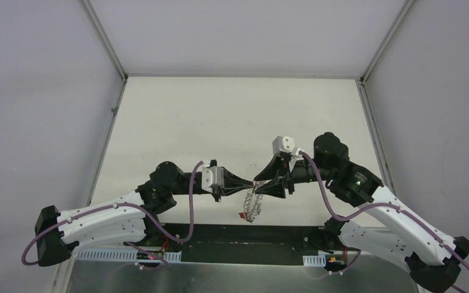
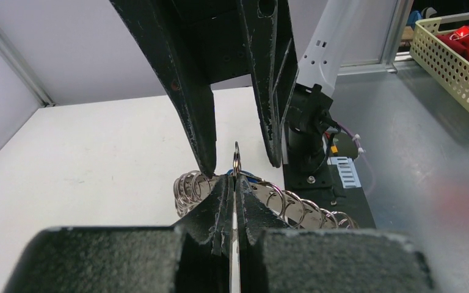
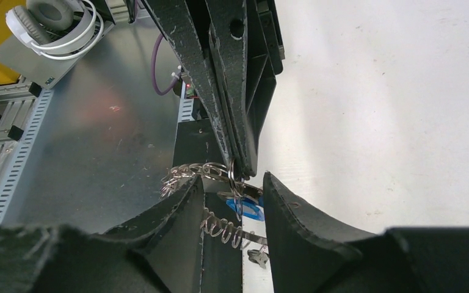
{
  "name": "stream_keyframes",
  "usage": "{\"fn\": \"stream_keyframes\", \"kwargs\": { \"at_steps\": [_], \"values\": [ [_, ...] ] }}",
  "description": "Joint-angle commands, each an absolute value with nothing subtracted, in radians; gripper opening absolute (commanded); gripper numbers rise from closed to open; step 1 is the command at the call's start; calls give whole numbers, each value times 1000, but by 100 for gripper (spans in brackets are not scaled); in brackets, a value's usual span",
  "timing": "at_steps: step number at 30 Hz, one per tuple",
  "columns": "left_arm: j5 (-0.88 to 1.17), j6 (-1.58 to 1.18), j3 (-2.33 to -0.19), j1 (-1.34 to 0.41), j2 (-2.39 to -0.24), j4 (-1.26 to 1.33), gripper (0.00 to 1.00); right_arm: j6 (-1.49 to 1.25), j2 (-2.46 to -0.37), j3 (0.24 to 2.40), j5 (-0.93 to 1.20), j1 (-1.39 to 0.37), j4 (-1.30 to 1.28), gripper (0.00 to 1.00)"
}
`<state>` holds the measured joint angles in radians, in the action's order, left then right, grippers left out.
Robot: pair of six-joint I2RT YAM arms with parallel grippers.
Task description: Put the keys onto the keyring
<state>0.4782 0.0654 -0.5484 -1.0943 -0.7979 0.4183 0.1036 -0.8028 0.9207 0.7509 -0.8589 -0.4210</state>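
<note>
Aloft, left claw [image 2: 235,184] pinching keyring [image 2: 236,157], right claw [image 3: 232,181] straddling, ring chain [image 1: 253,204] dangling.

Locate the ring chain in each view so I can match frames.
Top external: ring chain hangs just below centre, under the left pincer.
Left wrist: chain low centre, spilling to both sides of that pincer.
Right wrist: chain lower centre, beside the blue tag.
Shared landmark: left pincer, shut on a ring.
</note>
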Motion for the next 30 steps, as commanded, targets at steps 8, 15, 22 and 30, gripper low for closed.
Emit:
{"fn": "stream_keyframes", "kwargs": {
  "at_steps": [8, 15, 22, 30],
  "values": [
    [484, 64, -547, -1105, -772, 526, 0, 89, -795, 927, 774, -854, -363, 0],
    [466, 69, -550, -1105, -752, 495, 0, 133, -809, 957, 785, -855, -426, 0],
    [425, 105, -591, -1104, -725, 343, 26, 201, -844, 1023, 762, -854, -549, 0],
    [439, 180, -735, -1106, -784, 19, 41, 278, -929, 1131, 719, -854, -743, 0]
  ]
}}
